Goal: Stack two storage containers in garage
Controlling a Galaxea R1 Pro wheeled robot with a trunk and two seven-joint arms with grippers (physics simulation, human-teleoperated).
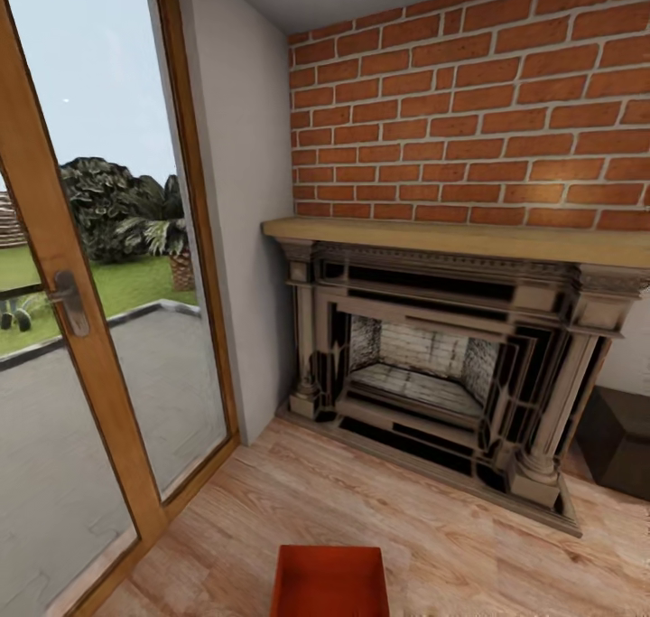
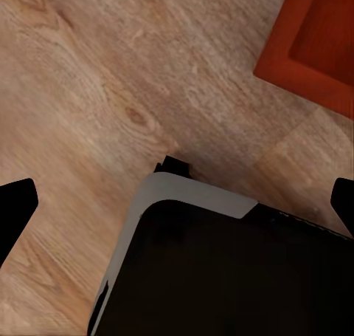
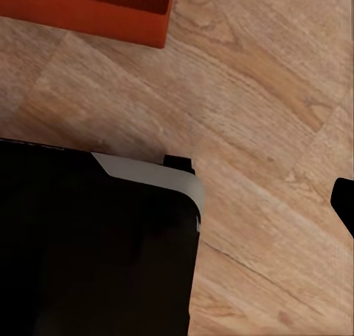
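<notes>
Since a storage container (image 1: 330, 583) lies on the light wood plank floor (image 1: 469, 527) directly ahead of the robot, at the near edge of the head view, the step in hand is judged to be the approach and pick-up of this first bin. For this to be done well, the base (image 2: 221, 269) would best be brought square to the bin's long side, and both arms lowered to opposite walls, so that the thin walls are pressed evenly rather than bent.

The left gripper (image 2: 177, 203) is seen released, its dark fingertips (image 2: 16, 207) wide apart over bare planks. Of the right gripper only one fingertip (image 3: 344, 203) is shown at the frame's edge, so its state cannot be told.

The bin is red-orange, rectangular, open-topped and matte. Beyond it, a dark ornate fireplace (image 1: 451, 364) with carved columns is set under a plain wooden mantel (image 1: 451, 238) and rough red brick (image 1: 478, 102). A wood-framed glass door (image 1: 63, 346) is seen to the left.
</notes>
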